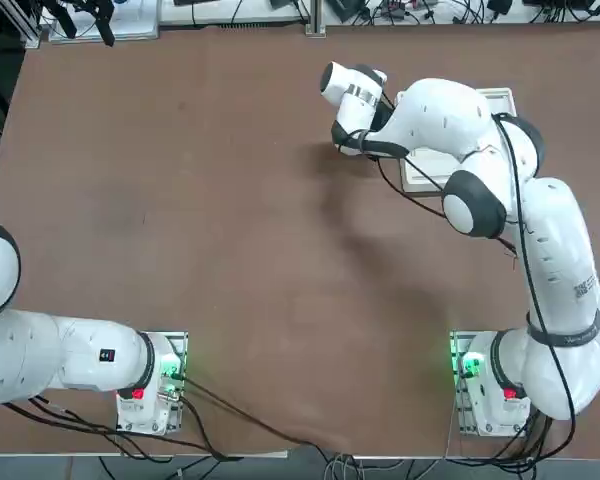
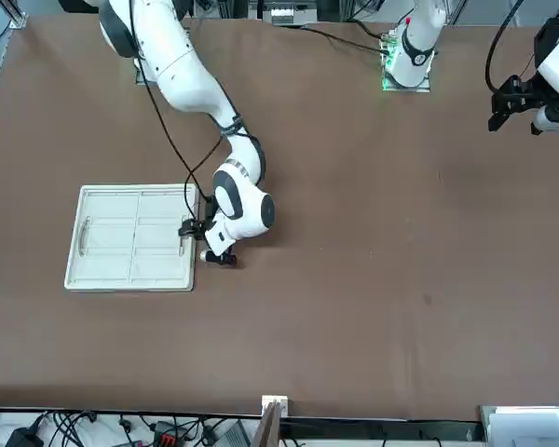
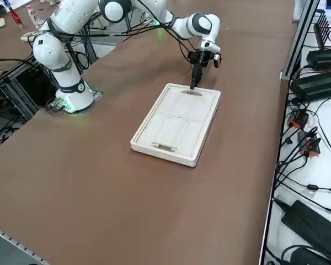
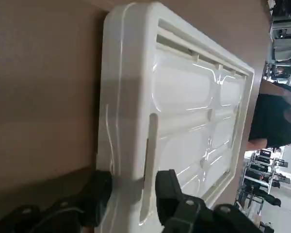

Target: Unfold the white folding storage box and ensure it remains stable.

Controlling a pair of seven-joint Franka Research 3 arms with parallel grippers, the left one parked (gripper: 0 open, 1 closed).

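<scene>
The right tool (image 4: 128,196) is seen low at one short end of the white folding storage box (image 2: 130,238), with its two fingers (image 4: 99,191) set astride the thick rim: one finger lies outside the rim toward the bare surface (image 2: 373,307), the other sits inside it beside the oval handle slot (image 4: 148,165). A little space appears to be left on the outer side, so the fingers are read as partly spread around the rim and not clearly pinching it. In the right side view the tool (image 3: 193,83) is pointed steeply down onto the end of the box farthest from that camera.

The box lies collapsed flat on the surface, its panels folded inside the rim, at the working arm's side of the surface and well apart from the arm bases. No other object is seen near it.

The step in hand is judged to be the taking of a grip on the rim at the handle end; unfolding itself has not begun. For the next move, the grip would need to be made firm on the rim, and the rim then raised straight upward so that the hinged panels can swing out. A slip off the smooth rim, or the whole box being dragged or tipped rather than opened, is the likely risk.
</scene>
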